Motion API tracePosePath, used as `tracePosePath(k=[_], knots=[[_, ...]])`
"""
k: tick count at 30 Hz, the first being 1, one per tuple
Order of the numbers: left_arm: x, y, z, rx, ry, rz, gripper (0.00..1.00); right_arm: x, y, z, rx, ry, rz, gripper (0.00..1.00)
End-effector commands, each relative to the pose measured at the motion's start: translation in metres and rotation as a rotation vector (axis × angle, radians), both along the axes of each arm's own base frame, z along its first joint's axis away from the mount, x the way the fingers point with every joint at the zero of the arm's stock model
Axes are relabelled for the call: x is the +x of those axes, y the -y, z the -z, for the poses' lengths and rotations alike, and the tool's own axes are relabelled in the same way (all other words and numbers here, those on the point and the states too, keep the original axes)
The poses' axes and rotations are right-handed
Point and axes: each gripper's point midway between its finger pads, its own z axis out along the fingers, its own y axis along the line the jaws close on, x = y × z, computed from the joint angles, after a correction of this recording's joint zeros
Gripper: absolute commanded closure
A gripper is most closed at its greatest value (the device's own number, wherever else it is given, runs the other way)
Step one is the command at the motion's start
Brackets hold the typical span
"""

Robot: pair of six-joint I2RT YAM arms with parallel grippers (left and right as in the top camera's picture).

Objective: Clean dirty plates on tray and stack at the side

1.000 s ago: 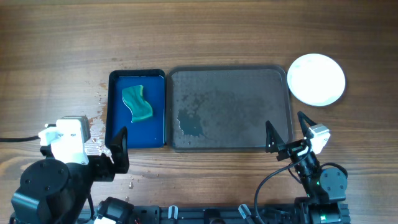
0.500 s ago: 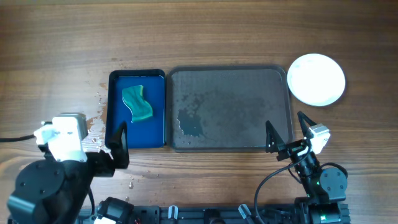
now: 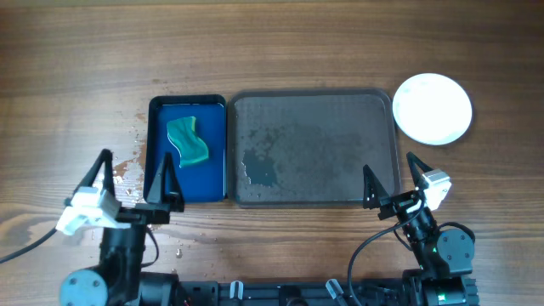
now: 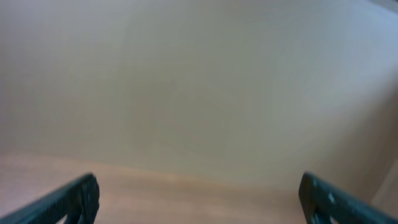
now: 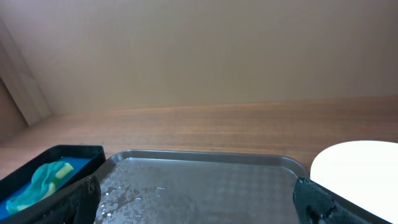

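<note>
The dark grey tray [image 3: 374, 106] lies mid-table with no plates on it, only a wet patch [image 3: 260, 171]; it also shows in the right wrist view [image 5: 205, 158]. White plates [image 3: 433, 108] sit stacked on the table right of the tray, with no blue smear visible; their edge shows in the right wrist view [image 5: 360, 168]. How many are stacked cannot be told. My left gripper [image 3: 136, 174] is open and empty at the near left, its fingers wide apart in the left wrist view [image 4: 199, 199]. My right gripper [image 3: 393, 176] is open and empty at the tray's near right corner, also in its wrist view [image 5: 199, 199].
A smaller deep-blue tray [image 3: 161, 178] stands left of the grey tray and holds a teal sponge [image 3: 187, 141], also in the right wrist view [image 5: 37, 183]. Water drops [image 3: 127, 166] spot the wood left of it.
My left arm has moved slightly forward and turned, its fingers now pointing away from the base. The right arm, tray and plates have not moved.
</note>
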Motion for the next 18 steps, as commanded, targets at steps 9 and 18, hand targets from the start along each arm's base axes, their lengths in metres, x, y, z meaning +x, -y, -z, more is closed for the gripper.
tracePosePath(k=[9, 18], knots=[[0.014, 0.008, 0.056, -0.119, 0.084, 0.083, 0.0, 0.0, 0.001, -0.003, 0.012, 0.009, 0.006, 0.0], [0.026, 0.012, 0.092, -0.116, 0.045, 0.101, 0.0, 0.0, 0.001, -0.003, 0.012, 0.009, 0.006, 0.0]])
